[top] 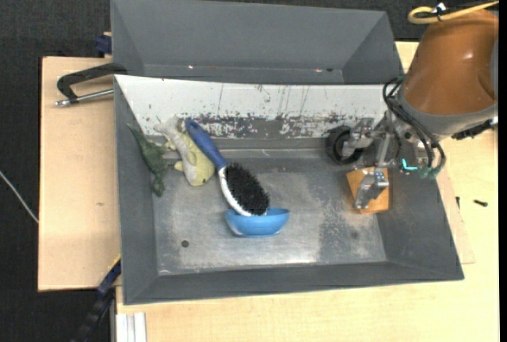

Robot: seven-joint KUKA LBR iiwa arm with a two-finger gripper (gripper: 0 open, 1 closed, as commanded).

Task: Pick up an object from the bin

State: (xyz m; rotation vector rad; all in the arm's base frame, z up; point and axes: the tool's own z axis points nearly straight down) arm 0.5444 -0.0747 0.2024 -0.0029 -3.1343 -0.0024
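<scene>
My gripper (371,195) is low at the right side of the bin, directly over a small orange block (355,182) that lies on the floor near the right wall. The gripper covers the middle of the block, and orange shows on both sides of it. A black wheel-like thing (342,144) sits just behind, against the back wall.
A blue-handled brush with black bristles (242,188) lies in the middle, its head beside a blue bowl (257,222). A pale yellow soft toy (192,160) and a green toy figure (152,160) lie at the back left. The arm's orange cover hangs over the right rim.
</scene>
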